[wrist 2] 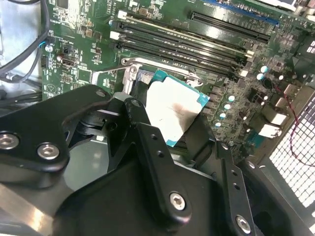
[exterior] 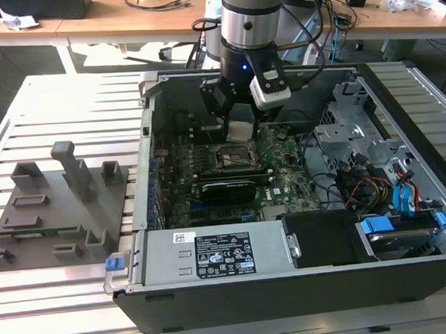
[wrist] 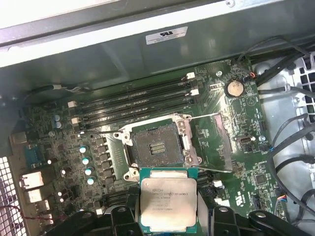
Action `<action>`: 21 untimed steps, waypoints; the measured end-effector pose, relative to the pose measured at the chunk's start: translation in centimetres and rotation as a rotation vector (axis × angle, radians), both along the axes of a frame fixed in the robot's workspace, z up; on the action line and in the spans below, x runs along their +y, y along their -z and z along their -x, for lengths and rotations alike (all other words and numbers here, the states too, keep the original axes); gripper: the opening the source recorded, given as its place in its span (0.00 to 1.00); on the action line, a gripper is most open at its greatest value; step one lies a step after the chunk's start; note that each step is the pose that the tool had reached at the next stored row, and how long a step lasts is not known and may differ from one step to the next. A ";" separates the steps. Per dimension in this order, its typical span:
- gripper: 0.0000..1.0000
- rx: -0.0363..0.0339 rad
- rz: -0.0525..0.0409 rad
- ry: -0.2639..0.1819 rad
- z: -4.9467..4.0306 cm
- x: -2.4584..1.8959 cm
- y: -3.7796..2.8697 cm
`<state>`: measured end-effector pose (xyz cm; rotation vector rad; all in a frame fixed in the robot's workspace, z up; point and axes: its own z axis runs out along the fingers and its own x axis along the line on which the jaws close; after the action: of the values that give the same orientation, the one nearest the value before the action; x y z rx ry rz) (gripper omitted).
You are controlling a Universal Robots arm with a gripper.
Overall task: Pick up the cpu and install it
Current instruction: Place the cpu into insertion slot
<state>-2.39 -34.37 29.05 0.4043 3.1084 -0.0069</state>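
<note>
First wrist view: gripper (wrist: 169, 214) closed on cpu (wrist: 169, 196) edges, near open socket (wrist: 157, 145).

Exterior view high; wrist views close, sharing cpu (wrist: 168, 204) (wrist 2: 174, 110), perhaps socket (wrist: 156, 145) (wrist 2: 132, 73).

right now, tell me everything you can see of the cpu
The cpu is a small flat square chip: a pale silvery metal top plate, with faint print and a dark smudge, on a teal-green base. The hand grips it by two opposite edges between black fingers, its metal face towards both wrist views. It hangs above the green motherboard, beside the empty socket, not seated in it.
</note>
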 end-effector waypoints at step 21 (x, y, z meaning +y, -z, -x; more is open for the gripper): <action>0.55 0.0001 0.0001 0.234 0.00 0.00 0.00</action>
<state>-2.39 -34.37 29.05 0.7646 3.0405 -0.0082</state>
